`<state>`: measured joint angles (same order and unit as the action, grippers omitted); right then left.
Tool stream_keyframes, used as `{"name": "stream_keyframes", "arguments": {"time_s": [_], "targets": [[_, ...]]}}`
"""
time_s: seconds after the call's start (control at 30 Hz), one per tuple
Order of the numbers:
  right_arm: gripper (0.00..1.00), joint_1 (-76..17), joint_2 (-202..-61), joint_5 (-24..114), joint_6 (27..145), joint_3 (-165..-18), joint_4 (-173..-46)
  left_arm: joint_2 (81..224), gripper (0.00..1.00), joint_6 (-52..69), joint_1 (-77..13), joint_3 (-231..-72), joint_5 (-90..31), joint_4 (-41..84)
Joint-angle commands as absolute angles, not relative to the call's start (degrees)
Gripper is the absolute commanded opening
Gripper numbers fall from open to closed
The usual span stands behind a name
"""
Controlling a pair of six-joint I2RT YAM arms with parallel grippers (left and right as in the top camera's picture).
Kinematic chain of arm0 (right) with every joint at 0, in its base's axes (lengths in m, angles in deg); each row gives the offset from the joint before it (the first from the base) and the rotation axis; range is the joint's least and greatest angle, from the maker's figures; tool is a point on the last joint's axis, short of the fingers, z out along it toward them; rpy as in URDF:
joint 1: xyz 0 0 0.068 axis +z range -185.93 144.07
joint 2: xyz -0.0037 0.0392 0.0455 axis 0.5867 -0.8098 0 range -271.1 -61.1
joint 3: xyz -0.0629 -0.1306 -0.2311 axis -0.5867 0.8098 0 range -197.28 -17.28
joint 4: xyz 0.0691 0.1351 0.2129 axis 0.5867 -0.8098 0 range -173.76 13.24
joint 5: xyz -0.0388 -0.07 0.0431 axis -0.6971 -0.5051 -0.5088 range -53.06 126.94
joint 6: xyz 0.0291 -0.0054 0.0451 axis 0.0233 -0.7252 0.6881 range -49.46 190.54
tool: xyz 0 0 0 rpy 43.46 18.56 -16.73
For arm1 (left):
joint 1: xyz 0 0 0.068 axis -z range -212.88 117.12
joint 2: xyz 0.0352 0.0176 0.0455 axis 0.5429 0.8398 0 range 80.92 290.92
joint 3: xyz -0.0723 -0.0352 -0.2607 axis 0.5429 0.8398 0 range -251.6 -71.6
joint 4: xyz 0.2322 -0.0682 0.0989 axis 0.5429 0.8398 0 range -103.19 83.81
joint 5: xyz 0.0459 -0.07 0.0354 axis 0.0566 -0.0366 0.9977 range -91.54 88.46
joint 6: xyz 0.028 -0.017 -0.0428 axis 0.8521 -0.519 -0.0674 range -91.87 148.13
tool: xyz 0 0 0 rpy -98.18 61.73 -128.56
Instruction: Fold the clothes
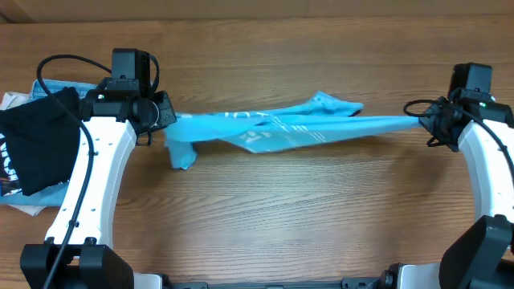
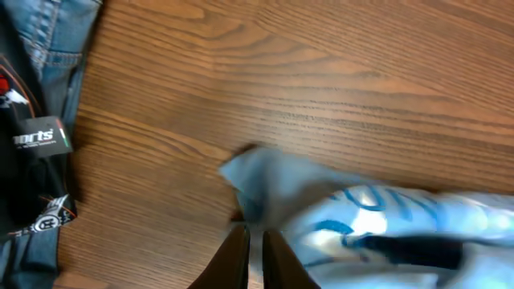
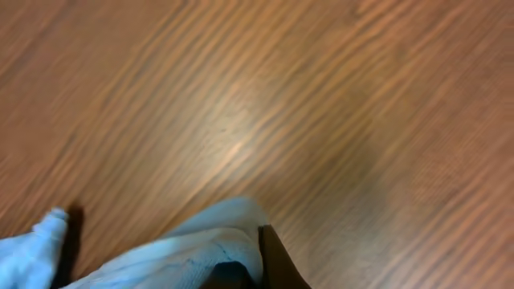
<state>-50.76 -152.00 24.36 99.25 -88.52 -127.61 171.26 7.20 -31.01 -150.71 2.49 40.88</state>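
Note:
The light sky-blue T-shirt (image 1: 281,128) hangs stretched in a long band between my two grippers above the wooden table, white lettering showing on it. My left gripper (image 1: 166,122) is shut on its left end, and a loose bit droops below the grip. In the left wrist view the shirt (image 2: 377,217) spreads to the right of the closed fingers (image 2: 253,241). My right gripper (image 1: 424,120) is shut on the right end. In the right wrist view the cloth (image 3: 185,249) is bunched between the fingers (image 3: 253,261).
A black garment with white print (image 1: 36,140) lies on blue denim jeans (image 1: 56,84) at the table's left edge, beside the left arm. They also show in the left wrist view (image 2: 32,136). Bare wood table (image 1: 281,209) lies under the shirt.

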Motion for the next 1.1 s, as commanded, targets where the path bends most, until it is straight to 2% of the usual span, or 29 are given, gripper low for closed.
{"name": "stream_keyframes", "arguments": {"time_s": [0.0, 0.27, 0.4, 0.57, 0.6, 0.67, 0.73, 1.07], "targets": [[0.04, -51.5, -151.1, 22.2, 99.7, -90.5, -129.1, 171.7, 0.11, 6.2, -31.0, -150.4, 4.0, 40.3], [0.04, -51.4, -151.1, 23.3, 99.7, -90.4, -132.7, 176.7, 0.09, 6.2, -31.0, -150.4, 1.1, 39.9], [0.04, -51.4, -151.1, 23.3, 99.0, -90.3, -132.6, 180.1, 0.08, 6.3, -30.9, -150.4, -5.1, 42.7], [0.04, -51.4, -151.2, 23.3, 99.0, -90.3, -132.6, 182.2, 0.15, 8.8, -30.9, -150.4, -12.6, 46.8], [0.04, -51.4, -151.2, 23.3, 99.0, -90.2, -132.6, 182.2, 0.21, 10.5, -30.8, -150.4, -14.1, 46.8], [0.04, -51.4, -151.2, 23.3, 99.0, -90.2, -132.6, 182.2, 0.4, 12.4, -30.3, -150.4, -14.2, 46.8], [0.04, -51.4, -151.2, 23.3, 99.0, -90.1, -132.6, 182.3, 0.5, 12.7, -29.9, -150.3, -12.1, 46.8], [0.04, -51.4, -151.2, 23.7, 99.0, -90.0, -132.8, 184.8, 0.5, 12.9, -29.0, -146.5, -10.0, 45.0]]}}
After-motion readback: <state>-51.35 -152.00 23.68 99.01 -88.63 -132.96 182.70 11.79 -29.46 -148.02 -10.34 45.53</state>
